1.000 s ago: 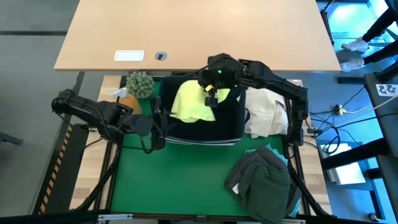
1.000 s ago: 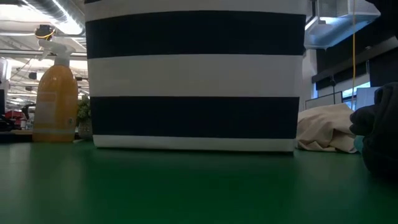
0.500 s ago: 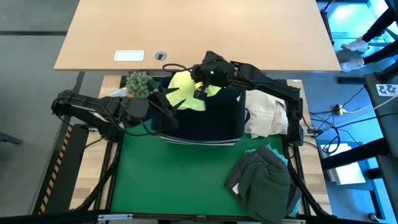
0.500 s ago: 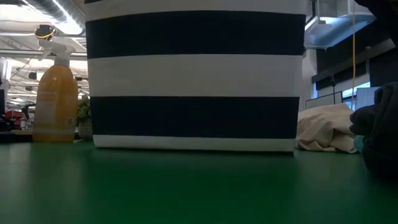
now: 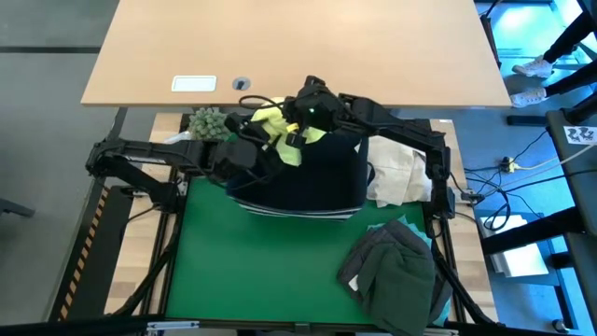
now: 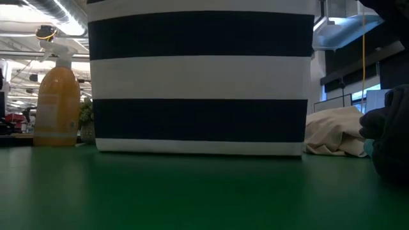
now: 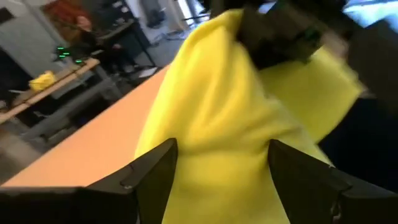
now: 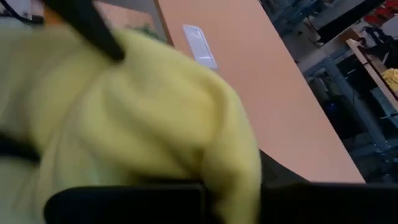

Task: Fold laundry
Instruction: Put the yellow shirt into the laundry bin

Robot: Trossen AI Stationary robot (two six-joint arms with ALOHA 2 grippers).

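A bright yellow-green shirt point(image 5: 272, 121) is bunched up above the far left corner of the navy bin point(image 5: 322, 177) with the striped base point(image 6: 198, 83). My right gripper point(image 5: 298, 133) is shut on the shirt's top, seen as a dark shape point(image 7: 280, 31) in the left wrist view. My left gripper point(image 7: 221, 171) is open at the bin's left rim point(image 5: 269, 151). It points level at the shirt, and yellow cloth point(image 7: 217, 124) fills the gap between its fingers. My right gripper holds the shirt by a bunched upper part point(image 7: 249, 50), coming slanting down from the table's far right. The cloth drapes over its fingers point(image 8: 124, 199) and hides the place of contact. The shirt hangs below it, over the bin. My left gripper: whether its fingers touch the cloth, I cannot tell.
A cream-beige cloth bundle point(image 5: 399, 175) lies right of the bin. Dark olive and grey garments point(image 5: 396, 271) are piled at the near right of the green mat point(image 5: 252, 271). An orange spray bottle point(image 6: 57, 96) and a small plant point(image 5: 209, 123) stand at the far left.
My left gripper has swung from the bin's left side toward the far right, up to the shirt, rolling as it went. My right gripper has drawn the shirt toward the table's far left corner. The shirt, earlier hanging from my right gripper over the bin, still hangs from it, now more bunched.
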